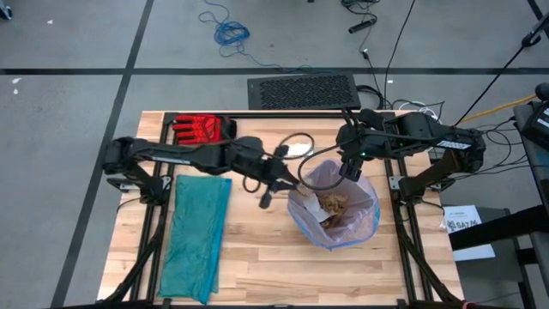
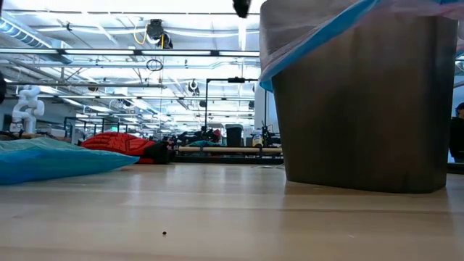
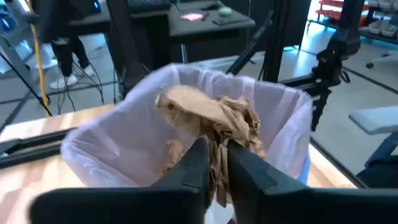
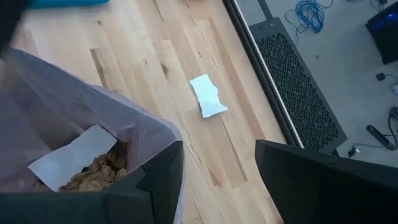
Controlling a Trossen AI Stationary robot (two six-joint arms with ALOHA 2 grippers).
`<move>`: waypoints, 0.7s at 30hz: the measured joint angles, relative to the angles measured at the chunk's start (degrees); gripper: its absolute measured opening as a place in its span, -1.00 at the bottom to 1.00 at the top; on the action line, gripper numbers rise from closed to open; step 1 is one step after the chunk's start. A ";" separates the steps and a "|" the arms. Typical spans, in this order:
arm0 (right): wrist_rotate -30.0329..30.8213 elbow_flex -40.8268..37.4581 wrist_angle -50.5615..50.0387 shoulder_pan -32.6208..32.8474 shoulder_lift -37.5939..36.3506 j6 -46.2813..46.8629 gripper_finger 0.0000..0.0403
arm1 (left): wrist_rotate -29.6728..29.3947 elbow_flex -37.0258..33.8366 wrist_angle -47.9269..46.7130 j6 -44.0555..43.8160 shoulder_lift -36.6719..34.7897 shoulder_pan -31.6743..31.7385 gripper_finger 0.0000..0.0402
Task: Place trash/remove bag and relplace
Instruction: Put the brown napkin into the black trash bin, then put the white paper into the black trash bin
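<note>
The left tool (image 1: 268, 199) hung just left of the bin near the middle of the high view, its two fingers (image 3: 198, 163) close together with a brown wad (image 3: 217, 115) showing above them; whether it held one, I could not tell. The wad could miss the bag (image 1: 369, 210) and roll onto the counter (image 1: 257, 266). The right tool (image 1: 349, 169), half open at the bin's upper rim, could snag the thin liner. One white scrap (image 4: 208, 96) lay outside.
</note>
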 joint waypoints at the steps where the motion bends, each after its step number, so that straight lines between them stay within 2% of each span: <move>1: 0.00 0.00 0.00 0.00 0.00 0.00 -0.04 | 0.20 0.35 0.01 0.03 0.78 0.01 -0.65; 8: -0.04 0.00 0.00 0.01 0.00 0.01 -0.04 | 1.11 0.73 -0.10 1.76 1.55 0.17 -0.18; 11: -0.04 0.00 0.00 0.00 0.00 0.07 -0.04 | -1.47 0.73 -2.67 4.62 -0.83 0.40 -0.06; 17: 0.01 0.00 0.00 -0.86 0.00 -0.22 -0.04 | -11.79 0.76 -16.32 9.41 -9.91 2.16 -0.03; 21: 2.84 0.00 -1.50 -5.33 0.00 1.14 -0.04 | -16.51 -1.79 -24.29 9.31 -16.01 5.71 -0.15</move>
